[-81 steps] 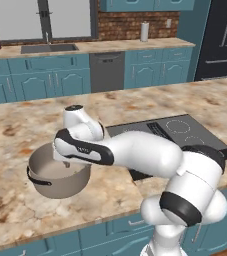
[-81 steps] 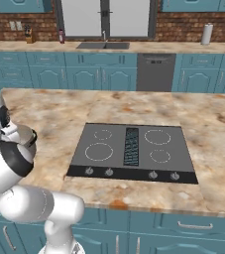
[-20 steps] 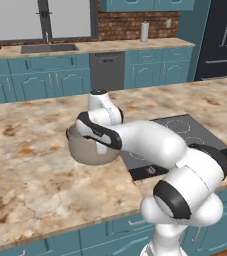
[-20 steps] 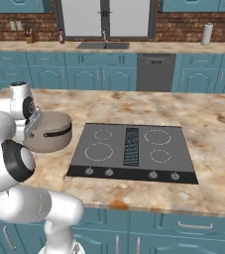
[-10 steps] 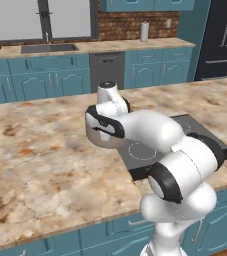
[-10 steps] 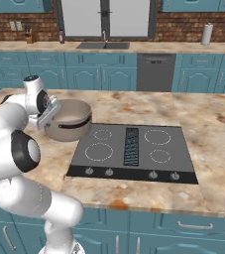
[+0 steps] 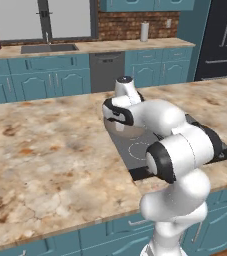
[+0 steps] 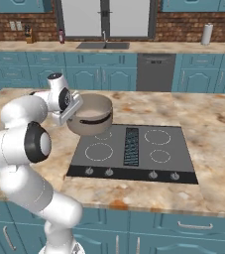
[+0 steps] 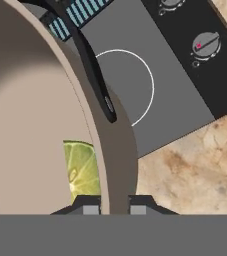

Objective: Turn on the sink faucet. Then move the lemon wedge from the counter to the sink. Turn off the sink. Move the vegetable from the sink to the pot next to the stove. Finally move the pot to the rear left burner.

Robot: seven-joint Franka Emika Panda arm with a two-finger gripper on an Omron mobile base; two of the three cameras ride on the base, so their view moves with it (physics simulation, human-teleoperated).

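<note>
Carrying the pot by its rim, gripper pinched on the wall, hanging over the stove rear-left ring. Rigid metal, probably heavy and tippy from one-sided hold.

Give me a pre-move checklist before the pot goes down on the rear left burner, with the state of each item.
1. Grip on the pot: the gripper is clamped over the pot's rim, one finger inside and one outside. Ok.
2. Lemon wedge in the pot: it lies on the bottom against the wall. Ok.
3. Pot held level: it looks upright in the right base view. Ok.
4. Pot over the stove: it hangs over the stove's rear left part. Ok.
5. Centred on the rear left burner ring: the pot is off to its left. Not yet.
6. Height above the stove: cannot tell.
</note>
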